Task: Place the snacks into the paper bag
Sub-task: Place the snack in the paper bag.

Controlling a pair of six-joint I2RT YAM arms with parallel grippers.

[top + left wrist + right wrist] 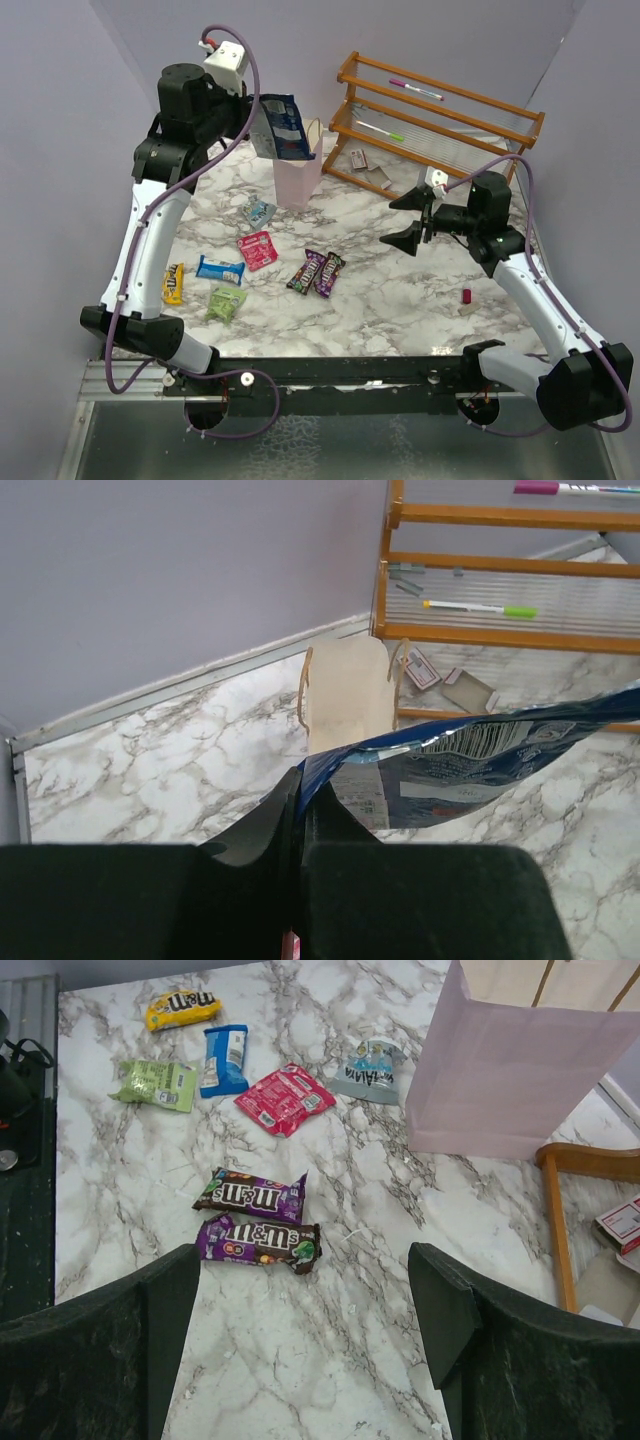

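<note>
Your left gripper is clamped shut on the blue cookie bag, held just over the paper bag at the desk's 12 o'clock. Right gripper gapes wide and empty at 3 o'clock. Two dark candy bars lie at its 8 o'clock.

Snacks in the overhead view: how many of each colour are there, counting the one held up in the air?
Dark brown bars: 2
Blue, big bag and small wrapper: 2
Red packet: 1
Green packet: 1
Yellow packet: 1
Pale grey packet: 1
Total: 8
</note>
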